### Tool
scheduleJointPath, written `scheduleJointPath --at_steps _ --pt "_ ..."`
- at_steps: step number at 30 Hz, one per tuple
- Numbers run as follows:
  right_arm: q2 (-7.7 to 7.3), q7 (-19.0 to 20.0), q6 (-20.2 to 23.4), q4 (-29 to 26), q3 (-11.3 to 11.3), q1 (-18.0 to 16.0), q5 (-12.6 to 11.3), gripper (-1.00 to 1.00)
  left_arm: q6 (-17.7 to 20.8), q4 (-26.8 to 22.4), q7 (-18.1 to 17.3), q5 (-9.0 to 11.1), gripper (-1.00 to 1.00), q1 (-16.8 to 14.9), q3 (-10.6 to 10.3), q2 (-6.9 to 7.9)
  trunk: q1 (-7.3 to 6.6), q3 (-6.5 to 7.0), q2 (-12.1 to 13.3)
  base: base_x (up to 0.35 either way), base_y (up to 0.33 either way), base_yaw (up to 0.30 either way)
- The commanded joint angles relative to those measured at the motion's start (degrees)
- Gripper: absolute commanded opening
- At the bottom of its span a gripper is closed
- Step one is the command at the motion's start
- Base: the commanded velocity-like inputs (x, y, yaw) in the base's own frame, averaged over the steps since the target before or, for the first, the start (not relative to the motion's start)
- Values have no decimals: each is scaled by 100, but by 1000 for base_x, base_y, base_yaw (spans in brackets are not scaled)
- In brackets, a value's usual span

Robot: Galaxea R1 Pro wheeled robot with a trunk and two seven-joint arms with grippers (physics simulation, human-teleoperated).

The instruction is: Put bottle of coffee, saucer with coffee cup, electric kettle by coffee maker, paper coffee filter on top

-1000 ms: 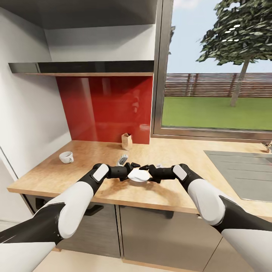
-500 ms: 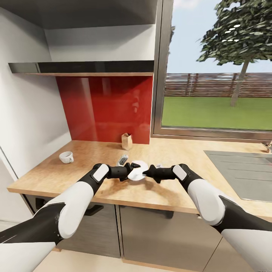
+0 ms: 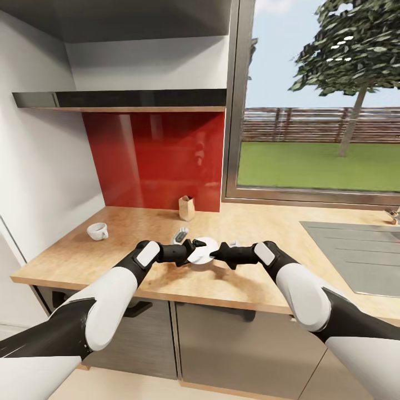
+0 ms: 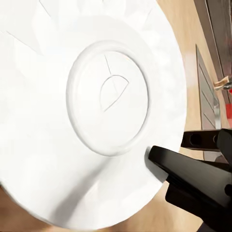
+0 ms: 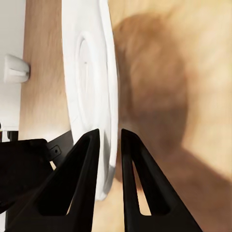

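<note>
Saucer (image 3: pixel 202 249) has been tipped up on edge at frame center over the countertop (image 3: pixel 261 278). It's now pinched by the right gripper (image 3: pixel 215 255); left gripper (image 3: pixel 194 251) grip can't be told. Handoff looks underway.

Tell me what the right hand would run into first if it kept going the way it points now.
The saucer: its rim already sits between the right hand's fingers. Just beyond it, the left hand faces it from the other side, gripping the same saucer, though depth there is hard to judge.
</note>
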Motion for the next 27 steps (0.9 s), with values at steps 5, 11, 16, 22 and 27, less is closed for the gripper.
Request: scheduleJointPath --at_steps 5,11,16,22,27 --pt "0 -38 29 -9 50 0 -10 -100 38 -13 -22 4 100 -5 58 12 0 -7 -4 0 0 0" --pt "-1 -38 29 -17 57 -5 -10 -100 60 -334 -47 4 100 -4 81 41 0 -7 -4 0 0 0" --pt "-6 -33 29 -24 59 -5 -10 -100 264 -611 -51 4 100 -2 94 156 0 -7 -4 0 0 0" --pt "-41 -22 36 -40 51 -5 -14 -100 360 -744 -52 4 100 -4 109 281 0 -7 -4 0 0 0" --pt "-78 103 50 -47 52 -5 -128 -100 370 -757 -52 4 100 -3 118 311 0 -7 -4 0 0 0"
